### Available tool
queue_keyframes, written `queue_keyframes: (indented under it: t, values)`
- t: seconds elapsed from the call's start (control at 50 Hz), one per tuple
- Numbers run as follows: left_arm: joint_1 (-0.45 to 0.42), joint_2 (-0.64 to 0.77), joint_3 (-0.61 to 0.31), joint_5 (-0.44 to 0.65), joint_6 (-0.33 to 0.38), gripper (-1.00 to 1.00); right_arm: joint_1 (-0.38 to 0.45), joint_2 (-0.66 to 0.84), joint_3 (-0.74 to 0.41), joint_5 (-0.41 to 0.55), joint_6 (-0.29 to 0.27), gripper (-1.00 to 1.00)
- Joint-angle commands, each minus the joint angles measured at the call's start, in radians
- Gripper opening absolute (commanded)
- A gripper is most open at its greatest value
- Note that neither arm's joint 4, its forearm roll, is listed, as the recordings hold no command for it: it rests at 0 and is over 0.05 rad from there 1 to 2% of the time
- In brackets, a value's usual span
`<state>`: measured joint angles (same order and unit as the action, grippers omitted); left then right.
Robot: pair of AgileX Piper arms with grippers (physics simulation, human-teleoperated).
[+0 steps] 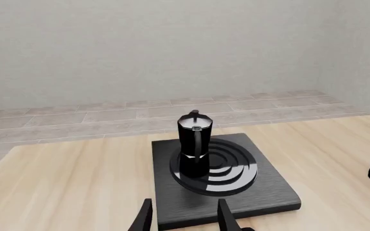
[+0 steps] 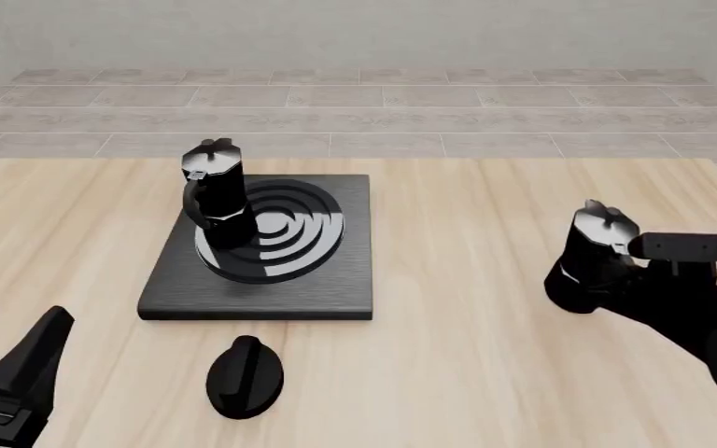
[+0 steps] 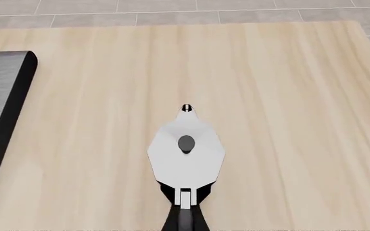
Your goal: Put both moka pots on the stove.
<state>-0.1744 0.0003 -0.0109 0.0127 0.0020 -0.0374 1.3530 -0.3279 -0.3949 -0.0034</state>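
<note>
Two moka pots are in view, well apart: the first moka pot (image 2: 217,192) stands upright on the stove (image 2: 333,280), on the burner rings' nine o'clock side, while the second moka pot (image 2: 593,252) stands upright on the wooden table (image 2: 458,373) at about three o'clock from the stove, clear of it. The left gripper (image 2: 4,350) hovers at roughly seven o'clock from the stove, its fingers spread and grasping nothing. The right gripper is visible at the second pot, and whether its jaws are released or clenched cannot be told. A black teardrop knob (image 2: 246,375) lies at six o'clock from the stove.
</note>
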Motion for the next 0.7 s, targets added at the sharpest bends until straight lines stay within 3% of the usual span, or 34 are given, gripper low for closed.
queue_keyframes:
  t: [0.02, 0.7]
  values:
    - [0.000, 0.000, 0.000, 0.000, 0.000, 1.00, 0.006, -0.027, 0.004, 0.008, 0.005, -1.00]
    - [0.000, 0.000, 0.000, 0.000, 0.000, 1.00, 0.018, -0.408, -0.147, 0.336, -0.063, -1.00]
